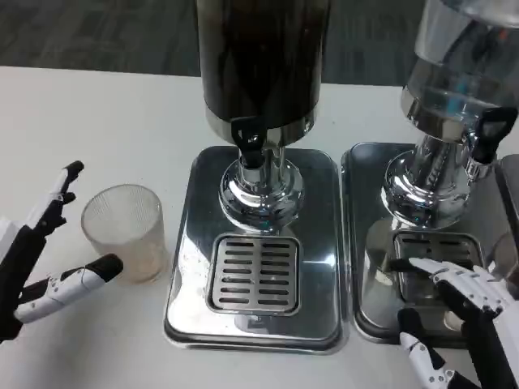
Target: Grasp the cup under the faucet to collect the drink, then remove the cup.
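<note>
A clear ribbed plastic cup (126,231) stands upright on the white table, left of the dark drink dispenser (261,65). It looks empty. The dispenser's black faucet (250,144) hangs over a slotted drip grate (254,273), and nothing stands on the grate. My left hand (50,258) is spread at the cup's left, one finger above and behind it, another close to its base; it grips nothing. My right hand (464,312) hovers over the second dispenser's tray at the lower right, fingers apart and empty.
A shiny steel base tray (190,267) surrounds the grate. A second dispenser (454,89) with clear contents and its own tray (369,267) stands on the right. White tabletop (89,130) stretches behind and left of the cup.
</note>
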Tool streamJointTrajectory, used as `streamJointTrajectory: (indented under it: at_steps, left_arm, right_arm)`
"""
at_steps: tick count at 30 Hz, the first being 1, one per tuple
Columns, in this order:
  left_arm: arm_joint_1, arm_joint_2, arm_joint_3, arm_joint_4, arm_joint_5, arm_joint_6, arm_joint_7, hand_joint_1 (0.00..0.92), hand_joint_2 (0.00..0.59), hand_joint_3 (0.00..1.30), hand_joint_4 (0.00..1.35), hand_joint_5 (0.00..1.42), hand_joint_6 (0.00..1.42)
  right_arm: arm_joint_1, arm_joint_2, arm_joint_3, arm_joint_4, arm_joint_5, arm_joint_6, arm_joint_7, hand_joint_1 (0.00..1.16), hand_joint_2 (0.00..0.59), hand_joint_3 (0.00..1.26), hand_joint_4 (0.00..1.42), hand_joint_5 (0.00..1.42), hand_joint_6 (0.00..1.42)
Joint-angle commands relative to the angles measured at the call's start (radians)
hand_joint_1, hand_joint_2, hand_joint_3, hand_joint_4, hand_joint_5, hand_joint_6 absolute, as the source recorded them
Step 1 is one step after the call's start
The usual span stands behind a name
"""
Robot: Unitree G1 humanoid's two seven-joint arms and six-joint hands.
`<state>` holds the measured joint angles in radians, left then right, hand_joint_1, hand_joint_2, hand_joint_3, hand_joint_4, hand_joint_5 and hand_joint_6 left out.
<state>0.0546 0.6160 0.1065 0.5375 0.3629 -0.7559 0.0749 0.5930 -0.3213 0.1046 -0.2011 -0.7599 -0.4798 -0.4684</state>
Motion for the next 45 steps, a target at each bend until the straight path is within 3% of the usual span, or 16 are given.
streamJointTrajectory:
  at_steps: [1, 15, 25, 45]
  left_arm:
    - [-0.037, 0.017, -0.012, 0.033, -0.008, 0.028, -0.02, 0.0, 0.0, 0.0, 0.0, 0.11, 0.25]
    - [-0.144, 0.008, -0.07, 0.155, -0.023, -0.004, -0.076, 0.0, 0.0, 0.0, 0.0, 0.11, 0.21]
    - [-0.181, 0.02, -0.082, 0.239, -0.018, -0.063, -0.063, 0.0, 0.002, 0.0, 0.0, 0.11, 0.2]
    - [-0.28, 0.086, -0.173, 0.434, 0.116, -0.109, 0.117, 0.001, 0.0, 0.0, 0.0, 0.15, 0.26]
  right_arm:
    - [0.019, 0.001, -0.004, -0.014, 0.006, -0.013, 0.001, 0.34, 0.455, 0.35, 0.31, 0.28, 0.18]
    - [0.034, 0.001, -0.02, -0.023, 0.02, -0.017, 0.003, 0.34, 0.455, 0.35, 0.31, 0.3, 0.2]
    - [0.048, 0.025, -0.012, -0.059, 0.003, 0.003, 0.015, 0.34, 0.455, 0.35, 0.31, 0.3, 0.21]
    - [0.068, 0.082, 0.001, -0.038, -0.033, -0.003, -0.025, 0.34, 0.448, 0.35, 0.32, 0.31, 0.22]
